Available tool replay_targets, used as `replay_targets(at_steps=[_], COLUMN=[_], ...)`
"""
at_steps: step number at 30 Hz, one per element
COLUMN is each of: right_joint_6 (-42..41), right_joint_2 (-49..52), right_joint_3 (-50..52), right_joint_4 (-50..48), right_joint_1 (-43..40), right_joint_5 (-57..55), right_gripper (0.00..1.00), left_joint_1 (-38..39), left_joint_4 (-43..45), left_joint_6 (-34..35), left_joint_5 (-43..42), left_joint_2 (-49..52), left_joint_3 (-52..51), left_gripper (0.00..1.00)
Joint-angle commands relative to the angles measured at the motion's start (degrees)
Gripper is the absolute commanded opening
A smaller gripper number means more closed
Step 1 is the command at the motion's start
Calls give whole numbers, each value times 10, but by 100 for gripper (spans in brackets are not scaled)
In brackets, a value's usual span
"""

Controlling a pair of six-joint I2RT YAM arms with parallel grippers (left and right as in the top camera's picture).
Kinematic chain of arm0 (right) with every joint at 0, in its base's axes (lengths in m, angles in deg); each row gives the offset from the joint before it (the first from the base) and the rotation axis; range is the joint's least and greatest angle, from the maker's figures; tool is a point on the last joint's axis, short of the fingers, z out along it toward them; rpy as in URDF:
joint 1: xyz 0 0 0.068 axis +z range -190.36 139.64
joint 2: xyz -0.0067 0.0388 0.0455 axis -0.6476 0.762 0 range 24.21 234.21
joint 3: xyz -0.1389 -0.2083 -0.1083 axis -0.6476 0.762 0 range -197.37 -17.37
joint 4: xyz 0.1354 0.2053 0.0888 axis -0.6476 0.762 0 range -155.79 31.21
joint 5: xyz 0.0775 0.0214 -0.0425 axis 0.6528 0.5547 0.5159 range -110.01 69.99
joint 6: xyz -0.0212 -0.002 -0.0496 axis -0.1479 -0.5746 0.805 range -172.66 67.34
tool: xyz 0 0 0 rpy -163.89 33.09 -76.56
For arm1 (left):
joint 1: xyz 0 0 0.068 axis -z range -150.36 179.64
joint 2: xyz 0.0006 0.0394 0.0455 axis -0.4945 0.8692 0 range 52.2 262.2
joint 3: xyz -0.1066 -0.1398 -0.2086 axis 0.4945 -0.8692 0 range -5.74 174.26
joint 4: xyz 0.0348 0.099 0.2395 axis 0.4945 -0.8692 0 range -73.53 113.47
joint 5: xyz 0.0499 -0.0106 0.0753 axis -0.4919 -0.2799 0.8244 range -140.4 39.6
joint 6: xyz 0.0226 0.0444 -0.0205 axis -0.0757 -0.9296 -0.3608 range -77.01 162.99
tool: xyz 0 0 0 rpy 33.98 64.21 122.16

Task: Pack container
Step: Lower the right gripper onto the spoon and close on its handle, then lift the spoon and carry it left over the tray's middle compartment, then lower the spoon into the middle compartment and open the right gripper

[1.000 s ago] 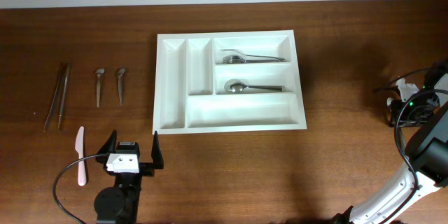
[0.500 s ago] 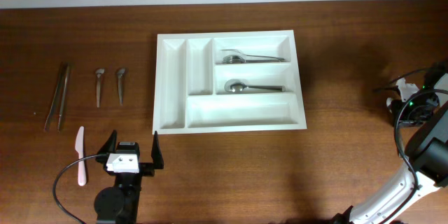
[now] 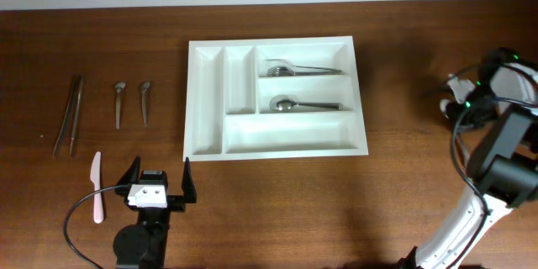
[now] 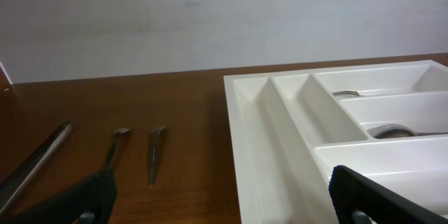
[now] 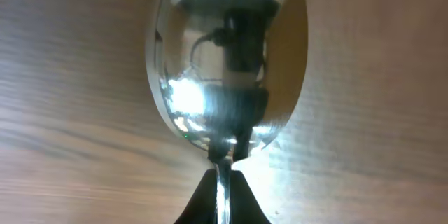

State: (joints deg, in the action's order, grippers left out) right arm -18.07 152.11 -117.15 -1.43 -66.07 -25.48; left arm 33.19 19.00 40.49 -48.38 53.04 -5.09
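I see the white plastic cutlery tray (image 3: pixel 286 134) lying flat on the table, near the middle, squared to the table edge. Two narrow upright compartments sit at its left end, and three long ones run crosswise over the rest. The farthest long one holds a fork (image 3: pixel 307 71), the middle one a spoon (image 3: pixel 304 104).

No lettering, brand mark, number or sign can be read in any of the three views, neither on the container (image 3: pixel 286 133) nor on the table (image 3: pixel 403 76) around it
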Motion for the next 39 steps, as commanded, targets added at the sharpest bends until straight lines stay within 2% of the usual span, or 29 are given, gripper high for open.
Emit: replay_targets(at_steps=[1,10,14,21,26,30,39], right_joint_6=[12,57,100,177,228,267,314], right_joint_2=[0,0,0,0,0,0,0], right_joint_3=[-68,-288,-334,-338,-334,-311,-224], right_joint_4=[24,101,101,103,105,105,101], right_joint_1=[34,170,245,384,443,463,451], right_joint_5=[3,9,9,15,70,127,151], right_gripper=[4,4,4,4,4,4,6], left_joint_1=[-3,-3,-3,-3,-3,-3,-3], left_joint_4=[-1,-1,-1,-1,-1,-1,-1], left_joint_6=[3,3,3,3,3,3,3], left_joint_5=[8,8,8,8,8,8,8], left_joint_2=[-5,-5,-5,-5,-5,-5,-5], left_joint_3=[-1,-1,-1,-1,-1,-1,-1], left_gripper=[99,99,99,99,99,99,99])
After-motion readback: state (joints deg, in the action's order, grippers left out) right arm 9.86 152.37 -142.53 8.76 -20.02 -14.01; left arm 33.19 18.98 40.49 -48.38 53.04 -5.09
